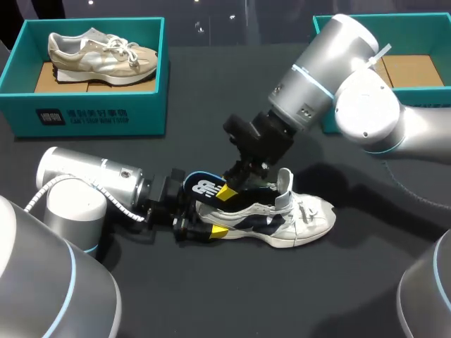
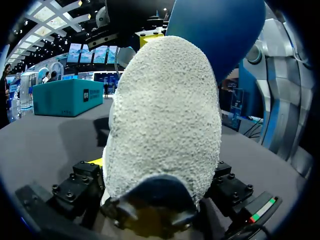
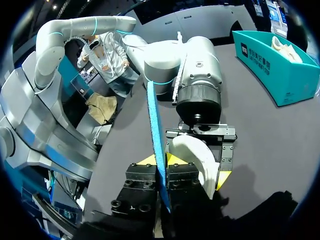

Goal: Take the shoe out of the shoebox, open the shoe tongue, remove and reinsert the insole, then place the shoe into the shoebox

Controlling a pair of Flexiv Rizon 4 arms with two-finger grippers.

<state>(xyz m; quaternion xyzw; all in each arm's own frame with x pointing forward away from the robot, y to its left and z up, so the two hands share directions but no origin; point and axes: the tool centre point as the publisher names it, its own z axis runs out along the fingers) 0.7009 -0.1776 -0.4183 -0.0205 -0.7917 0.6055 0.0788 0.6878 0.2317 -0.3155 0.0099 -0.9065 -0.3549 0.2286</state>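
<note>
A white and navy shoe point(image 1: 289, 218) lies on its sole on the black table, toe to the right. My left gripper point(image 1: 223, 211) holds its heel, one finger on each side; the left wrist view shows the pale suede heel point(image 2: 165, 115) filling the space between the fingers. The blue insole point(image 1: 203, 186) stands up out of the heel opening. My right gripper point(image 1: 238, 176) reaches in from above and is shut on the insole's edge. In the right wrist view the thin blue insole point(image 3: 154, 115) runs up from between that gripper's point(image 3: 161, 160) yellow tips.
A teal shoebox point(image 1: 91, 113) at the back left holds a beige shoe point(image 1: 99, 55). A second teal shoebox point(image 1: 423, 20) sits at the back right, partly behind my right arm, its cardboard floor showing. Bare black table lies in front of the shoe.
</note>
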